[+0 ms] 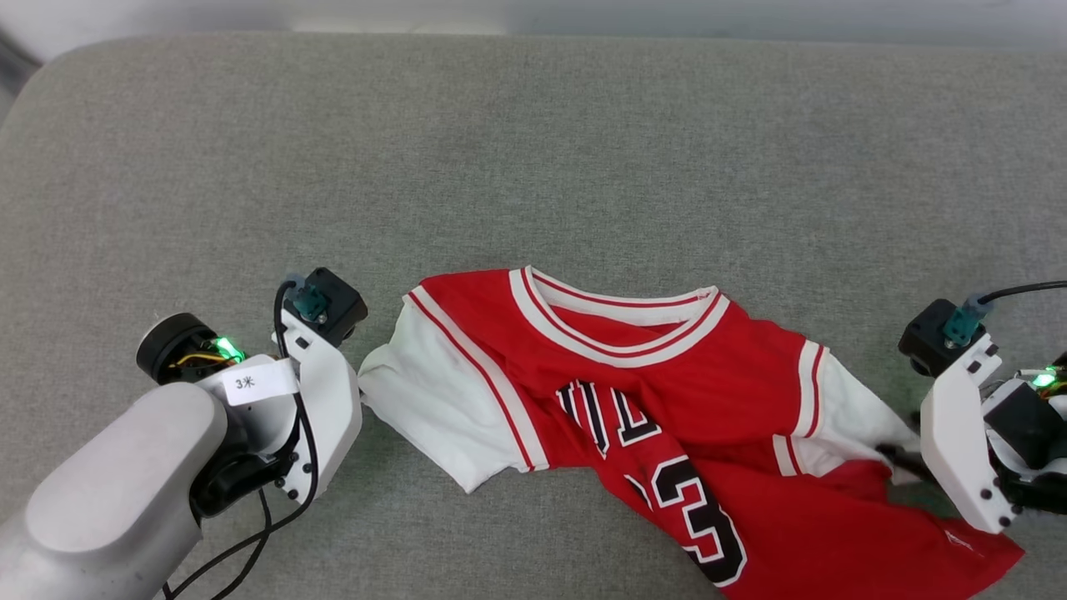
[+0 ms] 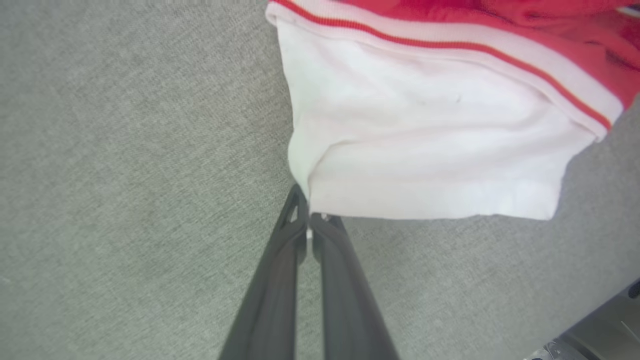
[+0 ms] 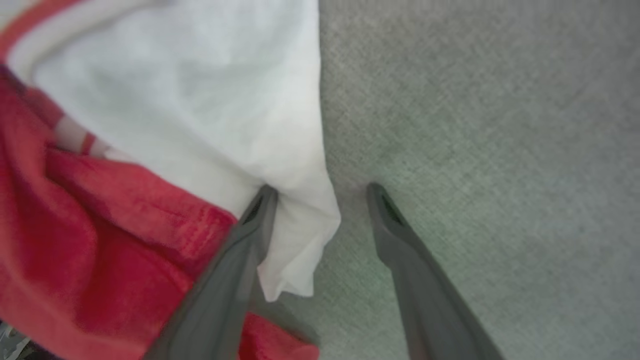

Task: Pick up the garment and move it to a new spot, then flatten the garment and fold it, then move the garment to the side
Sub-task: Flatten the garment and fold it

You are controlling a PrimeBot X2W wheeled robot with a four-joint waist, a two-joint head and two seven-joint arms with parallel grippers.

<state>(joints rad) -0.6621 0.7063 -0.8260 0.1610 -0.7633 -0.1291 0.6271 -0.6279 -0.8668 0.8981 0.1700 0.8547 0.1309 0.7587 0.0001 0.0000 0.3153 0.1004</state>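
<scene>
The garment (image 1: 667,400), a red jersey with white sleeves, striped trim and a black "3", lies crumpled face up on the grey cushion (image 1: 533,150), its lower part twisted toward the right. My left gripper (image 2: 306,219) is shut on the edge of the garment's left white sleeve (image 2: 425,135), where the cloth bunches at the fingertips. In the head view its white wrist housing (image 1: 327,400) hides the fingers. My right gripper (image 3: 320,192) stands open around the corner of the right white sleeve (image 3: 200,100); one finger (image 3: 250,225) rests on the cloth, the other (image 3: 395,230) on bare cushion.
The grey cushion stretches wide behind and to the left of the garment. Its rounded back edge (image 1: 533,37) runs along the top of the head view. A black cable (image 1: 1021,290) trails off my right wrist.
</scene>
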